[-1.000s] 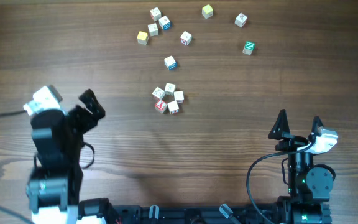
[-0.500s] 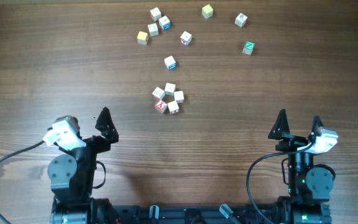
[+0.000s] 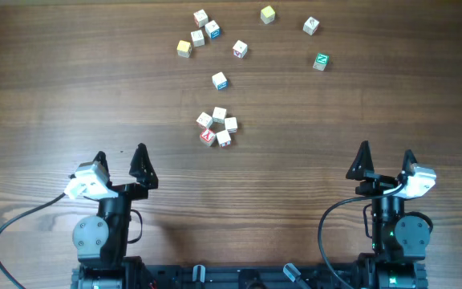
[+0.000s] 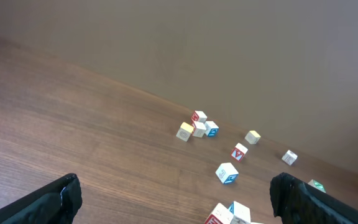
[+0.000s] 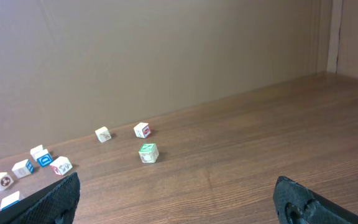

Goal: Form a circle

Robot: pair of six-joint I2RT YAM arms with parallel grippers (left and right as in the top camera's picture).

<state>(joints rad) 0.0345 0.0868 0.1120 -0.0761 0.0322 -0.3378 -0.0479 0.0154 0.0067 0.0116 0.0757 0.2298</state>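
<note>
The circle (image 3: 216, 128) is a tight ring of several small alphabet cubes, mostly white-faced with one red-faced, in the middle of the table; its far cubes (image 4: 229, 213) show at the bottom of the left wrist view. My left gripper (image 3: 120, 156) stands open at the near left, well short of the ring, with nothing between its fingers. At the near right my right gripper (image 3: 385, 156) is open and empty too. In each wrist view only the black fingertips (image 4: 61, 198) (image 5: 53, 200) show at the lower corners.
Several loose cubes lie farther back: a cluster (image 3: 199, 34) at the back left, a blue-sided cube (image 3: 220, 80), a red-lettered one (image 3: 240, 50), a yellow one (image 3: 268, 14), a white one (image 3: 311, 26) and a green one (image 3: 321, 61). A brown wall (image 5: 154, 56) stands behind the table.
My left arm has swung back from a raised, turned pose at the far left and now points straight ahead. The right arm and all the cubes have not moved.
</note>
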